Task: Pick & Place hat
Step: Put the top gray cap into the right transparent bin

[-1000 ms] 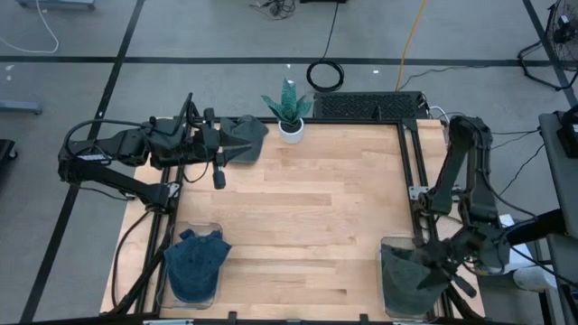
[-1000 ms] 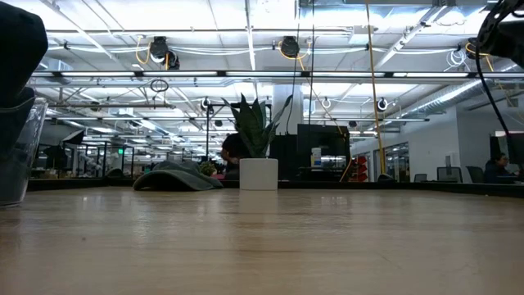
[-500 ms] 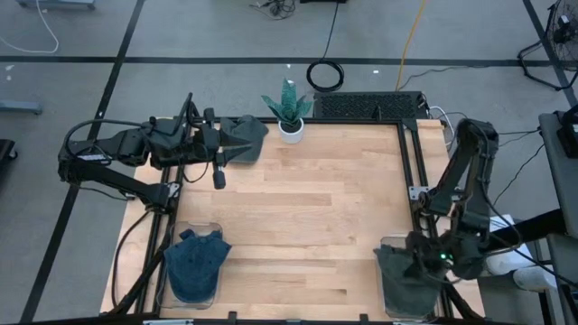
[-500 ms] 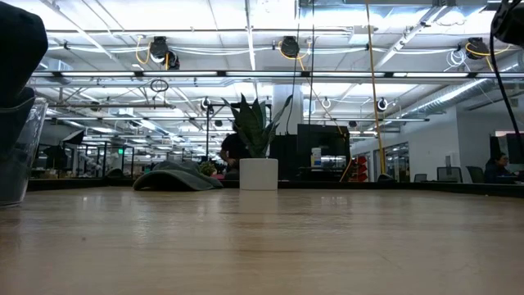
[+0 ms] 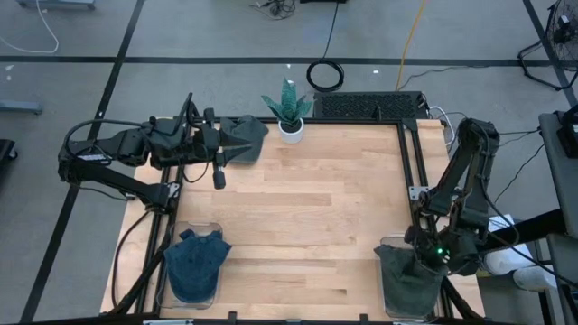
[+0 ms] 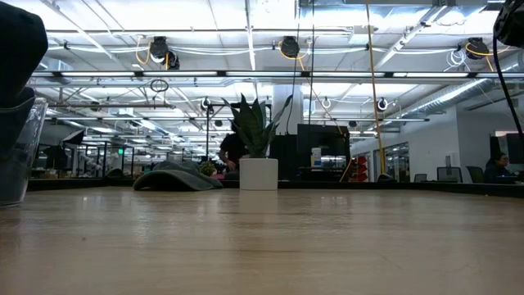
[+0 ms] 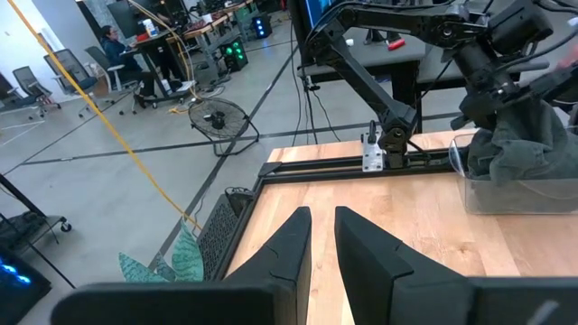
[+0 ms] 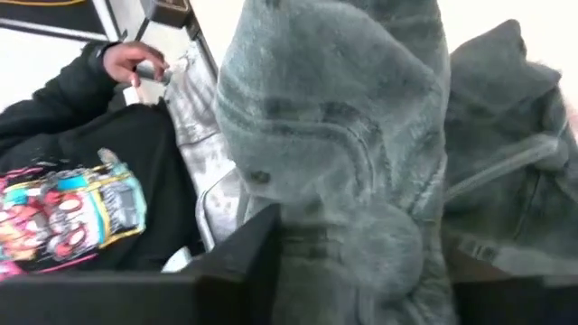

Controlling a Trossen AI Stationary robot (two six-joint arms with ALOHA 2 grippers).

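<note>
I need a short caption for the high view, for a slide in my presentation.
Right gripper lowered onto the grey hat in the near-right clear bin; left gripper waits by the far-left hat.

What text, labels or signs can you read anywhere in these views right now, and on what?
No text reads clearly in any view.
Printed graphic on a person's black garment, right wrist view: colourful lettering, too blurred to read.
Monitor screens in the room, low view: too small to read.
Nothing legible on the hats, containers or white plant pot.
</note>
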